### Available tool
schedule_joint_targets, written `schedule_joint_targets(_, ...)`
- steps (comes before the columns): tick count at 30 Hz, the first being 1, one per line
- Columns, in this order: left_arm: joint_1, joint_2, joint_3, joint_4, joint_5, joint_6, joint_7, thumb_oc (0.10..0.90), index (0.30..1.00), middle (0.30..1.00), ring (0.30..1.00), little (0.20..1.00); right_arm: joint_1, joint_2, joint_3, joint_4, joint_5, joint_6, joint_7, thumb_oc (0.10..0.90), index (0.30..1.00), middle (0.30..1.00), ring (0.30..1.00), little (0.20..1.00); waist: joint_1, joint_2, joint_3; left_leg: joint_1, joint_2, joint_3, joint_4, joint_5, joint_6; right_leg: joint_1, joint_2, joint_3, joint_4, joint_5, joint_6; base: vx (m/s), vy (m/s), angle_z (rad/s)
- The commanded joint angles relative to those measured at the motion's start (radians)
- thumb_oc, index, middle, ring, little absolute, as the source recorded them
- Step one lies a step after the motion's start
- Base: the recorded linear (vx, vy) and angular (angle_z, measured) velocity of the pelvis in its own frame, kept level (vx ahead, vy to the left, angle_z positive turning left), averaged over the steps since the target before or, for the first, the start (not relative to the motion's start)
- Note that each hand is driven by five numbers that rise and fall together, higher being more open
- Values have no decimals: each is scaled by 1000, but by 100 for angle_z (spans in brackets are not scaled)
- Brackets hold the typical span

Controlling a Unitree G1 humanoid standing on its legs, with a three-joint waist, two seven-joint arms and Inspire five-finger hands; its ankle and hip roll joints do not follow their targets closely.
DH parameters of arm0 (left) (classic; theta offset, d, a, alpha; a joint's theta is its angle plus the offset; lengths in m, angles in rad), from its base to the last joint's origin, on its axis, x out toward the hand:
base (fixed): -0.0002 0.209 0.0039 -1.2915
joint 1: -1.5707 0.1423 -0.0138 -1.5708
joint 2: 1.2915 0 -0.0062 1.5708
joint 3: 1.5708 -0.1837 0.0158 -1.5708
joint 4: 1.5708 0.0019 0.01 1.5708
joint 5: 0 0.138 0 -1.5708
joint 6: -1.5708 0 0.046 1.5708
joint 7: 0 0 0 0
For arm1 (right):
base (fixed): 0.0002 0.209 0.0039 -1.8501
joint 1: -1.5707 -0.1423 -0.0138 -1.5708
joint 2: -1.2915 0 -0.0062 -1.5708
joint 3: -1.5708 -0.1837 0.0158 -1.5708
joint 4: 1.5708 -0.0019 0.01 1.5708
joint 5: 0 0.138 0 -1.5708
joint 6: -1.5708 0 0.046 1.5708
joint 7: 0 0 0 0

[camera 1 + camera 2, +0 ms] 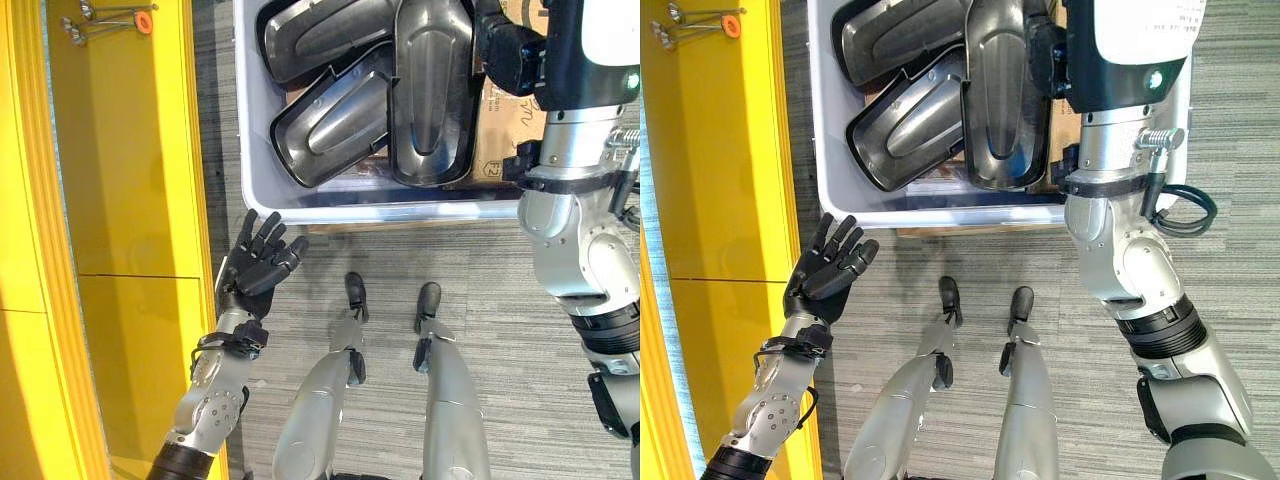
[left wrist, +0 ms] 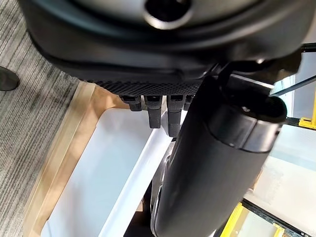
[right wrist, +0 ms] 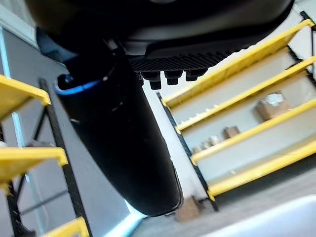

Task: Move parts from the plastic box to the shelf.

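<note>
Landmark for this report is the plastic box, a pale grey bin on the carpet directly ahead of the robot.

To the left of the box stands the yellow shelf; on its far end lie a few small metal tools with an orange tip. Between shelf and box, just off the box's near left corner, the left hand hovers palm-up with fingers spread and relaxed, holding nothing.

Inside the box lie the dark metal parts, curved tray-like shells stacked and overlapping, with a cardboard sheet toward the box's right side. No part has left the box.

At the box's right, the right hand is raised above the box, touching no part. Its fingers are spread open, not closed on any part.

Judged risks: the shells overlap, so lifting one may drag or tip its neighbour; a smooth curved surface may slip in a one-handed hold; the raised left hand sits close to the box wall and shelf edge and could strike either.
</note>
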Motion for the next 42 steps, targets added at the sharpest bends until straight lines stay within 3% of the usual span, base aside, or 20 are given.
schedule_joint_targets(1, 11, -20, -35, -105, 18, -14, -53, 900, 1000, 1000, 1000, 1000, -78, -85, -49, -44, -38, -3, -33, 900, 1000, 1000, 1000, 1000, -32, 30, -6, 36, -29, -47, 84, -135, -80, 105, 42, 27, -202, 60, 63, -13, -60, 2)
schedule_joint_targets(10, 8, -12, -18, -86, 14, -29, -51, 900, 1000, 1000, 1000, 1000, 61, -135, -128, 60, 43, -29, -142, 900, 1000, 1000, 1000, 1000, -60, 16, -6, 20, -21, -33, 84, -134, -80, 88, 48, 33, -206, 68, 68, -4, -5, -1)
schedule_joint_targets(17, 4, -19, -12, -85, 17, -31, -44, 900, 1000, 1000, 1000, 1000, 137, -105, -150, 50, 60, -44, -126, 900, 1000, 1000, 1000, 1000, -74, 15, -6, 11, -20, -22, 92, -138, -80, 82, 47, 40, -207, 67, 67, 0, 0, 0)
schedule_joint_targets(26, -13, -18, -13, -55, 12, -39, -55, 900, 1000, 1000, 1000, 1000, 147, -58, -109, 154, 104, -91, -129, 900, 1000, 1000, 1000, 1000, -69, 16, -6, -6, -17, -27, 90, -131, -78, 66, 49, 33, -203, 69, 64, 0, 0, 0)
schedule_joint_targets(35, -44, -11, -19, -25, 20, -35, -72, 900, 1000, 1000, 1000, 1000, 71, -43, -13, 281, 135, -44, -40, 900, 1000, 1000, 1000, 1000, -47, 18, -6, -21, -16, -40, 89, -125, -76, 54, 47, 18, -199, 70, 63, 0, 0, 0)
schedule_joint_targets(42, -59, -11, -25, -9, 24, -30, -90, 900, 1000, 1000, 1000, 1000, 24, -48, 39, 392, 125, -70, 6, 900, 1000, 1000, 1000, 1000, -33, 19, -6, -24, -15, -46, 86, -121, -76, 54, 44, 7, -200, 72, 64, -3, -6, 1)
